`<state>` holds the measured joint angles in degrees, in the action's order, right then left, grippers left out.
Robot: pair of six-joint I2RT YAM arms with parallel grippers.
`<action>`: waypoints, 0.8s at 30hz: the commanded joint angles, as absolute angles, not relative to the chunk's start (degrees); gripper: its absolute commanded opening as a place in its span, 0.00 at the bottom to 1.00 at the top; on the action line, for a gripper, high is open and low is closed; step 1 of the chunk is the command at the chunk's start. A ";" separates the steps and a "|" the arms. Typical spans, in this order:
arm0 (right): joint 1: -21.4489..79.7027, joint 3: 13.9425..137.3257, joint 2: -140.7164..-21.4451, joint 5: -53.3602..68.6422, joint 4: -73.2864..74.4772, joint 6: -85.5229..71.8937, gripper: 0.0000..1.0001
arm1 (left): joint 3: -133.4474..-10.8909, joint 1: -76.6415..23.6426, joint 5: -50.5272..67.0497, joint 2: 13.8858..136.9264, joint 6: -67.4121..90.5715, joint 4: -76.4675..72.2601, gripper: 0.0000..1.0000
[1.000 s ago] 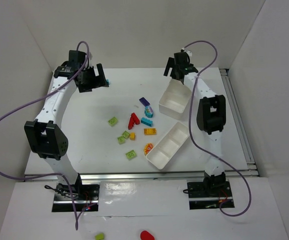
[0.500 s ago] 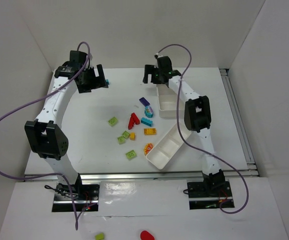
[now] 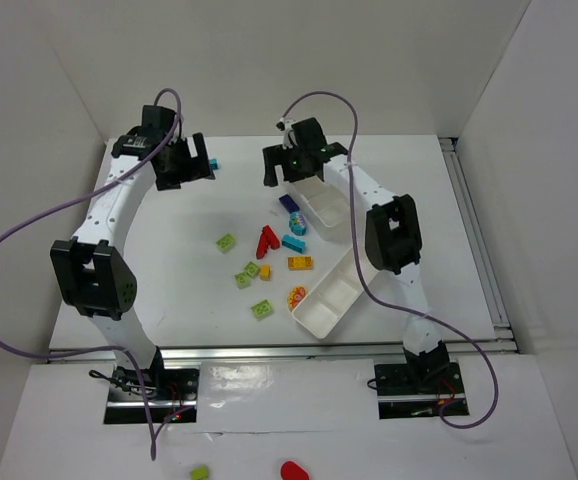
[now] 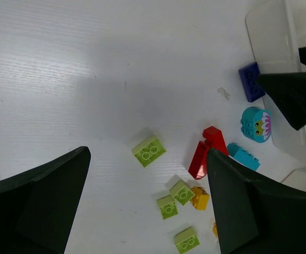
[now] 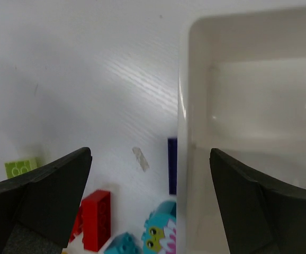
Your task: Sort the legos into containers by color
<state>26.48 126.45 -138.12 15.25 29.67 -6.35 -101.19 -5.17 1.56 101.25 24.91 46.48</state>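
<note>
The legos lie loose mid-table: a purple brick (image 3: pixel 289 202), a teal owl piece (image 3: pixel 297 222), a teal brick (image 3: pixel 293 242), a red piece (image 3: pixel 266 240), an orange brick (image 3: pixel 300 263) and several lime bricks (image 3: pixel 226 242). One white container (image 3: pixel 321 205) sits at the back, another (image 3: pixel 334 293) nearer the front. My left gripper (image 3: pixel 199 160) hangs open at the back left, high over a lime brick (image 4: pixel 149 151). My right gripper (image 3: pixel 279 168) is open above the rear container's left wall (image 5: pixel 183 132). The purple brick (image 5: pixel 172 165) is half hidden behind that wall.
A small teal piece (image 3: pixel 214 163) lies beside the left gripper. White walls enclose the table on three sides. A metal rail (image 3: pixel 479 240) runs along the right edge. The right arm's dark finger (image 4: pixel 296 95) shows in the left wrist view.
The right arm has swung left from the back right to above the purple brick. The rear container now lies further left and turned. The left arm has barely moved.
</note>
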 commanded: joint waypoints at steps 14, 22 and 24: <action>31.82 90.72 -97.84 -24.60 19.33 -14.58 1.00 | -127.60 -5.27 -2.71 129.18 33.05 46.75 1.00; 31.11 79.64 -84.74 -32.77 22.94 -19.59 1.00 | -133.41 -5.27 -11.60 139.38 33.57 41.58 1.00; 30.59 78.49 -83.32 -34.89 24.08 -20.21 1.00 | -135.78 -5.27 -12.13 141.58 33.57 40.78 1.00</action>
